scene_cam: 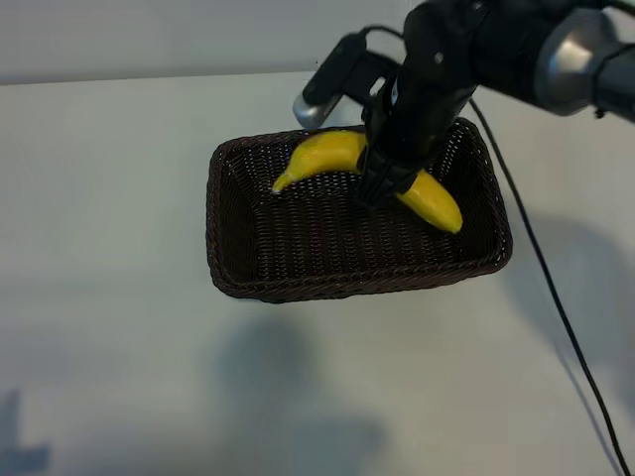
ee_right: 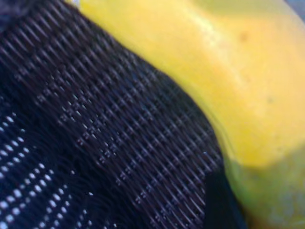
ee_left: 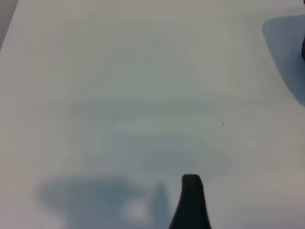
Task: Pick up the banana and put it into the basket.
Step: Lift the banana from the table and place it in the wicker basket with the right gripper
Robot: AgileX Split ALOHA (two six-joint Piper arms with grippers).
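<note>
Banana [scene_cam: 332, 154], curved, smooth and bright yellow, hangs low inside the rectangular dark brown woven wicker basket [scene_cam: 230, 223], near its far rim, pinched at mid-length by the right gripper [scene_cam: 382, 183]. Placing is in hand; next, those jaws should spread and lift clear. Parked left gripper's [ee_left: 190, 202] jaws stand spread over the bare white table [ee_left: 143, 71].

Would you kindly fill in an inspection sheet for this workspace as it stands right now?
Surface: pale table, bare around the basket, with soft shadows.
Job's things: banana lies inside the dark brown wicker basket, along its far side.
Clutter: nothing seen.
Grippers: right gripper is down in the basket, closed around the banana's middle; left gripper is open over bare table, holding nothing, out of the exterior view.
Cables: black cable runs from the right arm across the table toward the near right corner.
Surroundings: plain light wall behind the table; nothing else seen.
</note>
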